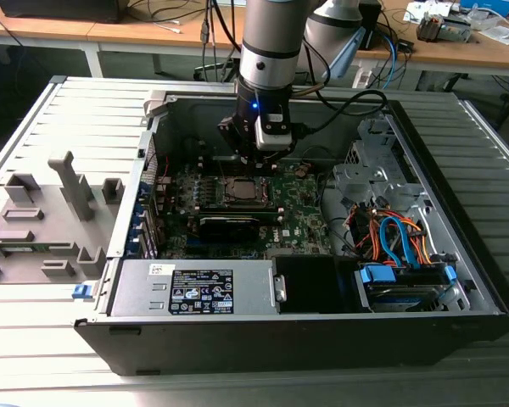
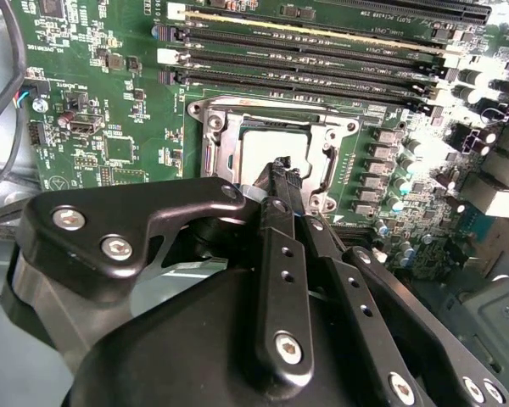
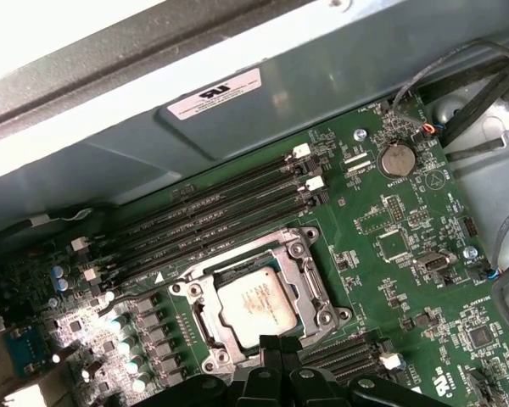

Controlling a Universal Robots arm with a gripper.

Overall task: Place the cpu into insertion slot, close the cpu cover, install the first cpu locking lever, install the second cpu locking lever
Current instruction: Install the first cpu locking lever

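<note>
Cpu [image 3: 253,301], pale metal top up, seated flat in the socket [image 3: 237,356] at mid motherboard [image 3: 390,246], in both wrist views; cpu cover [image 3: 314,284] framing the chip, apparently lying down over it, though not certain from these angles; memory slots [image 3: 212,216] just beside the socket; fingers [image 2: 282,246] pressed together at the tips, nothing held, poised just above the socket's edge; in the exterior view, arm [image 1: 271,51] reaching down into the open computer case [image 1: 322,343], laid on a slatted grey surface [image 1: 25,110].
</note>
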